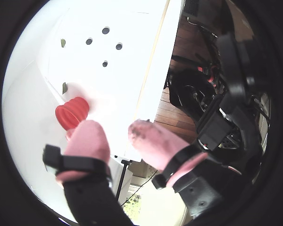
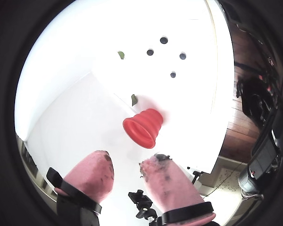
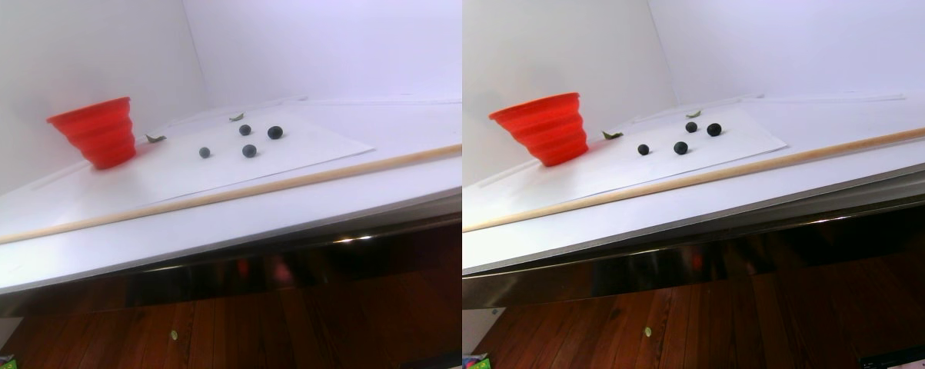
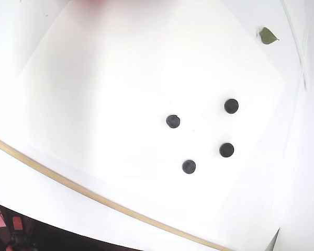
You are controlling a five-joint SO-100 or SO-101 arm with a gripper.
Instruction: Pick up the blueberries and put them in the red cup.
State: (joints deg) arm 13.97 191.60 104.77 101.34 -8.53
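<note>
High above the white table (image 4: 68, 94), the gripper (image 2: 125, 172) hangs wide open and empty; four matte, round blueberries (image 4: 173, 121) lie loose on the sheet, well apart from the ribbed red cup (image 2: 144, 126); being spheres, they may roll away under the soft pink fingertips (image 2: 99, 174).

No legible text, label, brand, number or sign in any view. The red cup (image 3: 97, 131), the blueberries (image 4: 173, 121), the white table (image 3: 201, 223) and the pink-padded gripper (image 2: 125, 172) all carry plain, unmarked surfaces. Dark smudges on the pink fingertips (image 2: 159, 170) are dirt, not lettering
</note>
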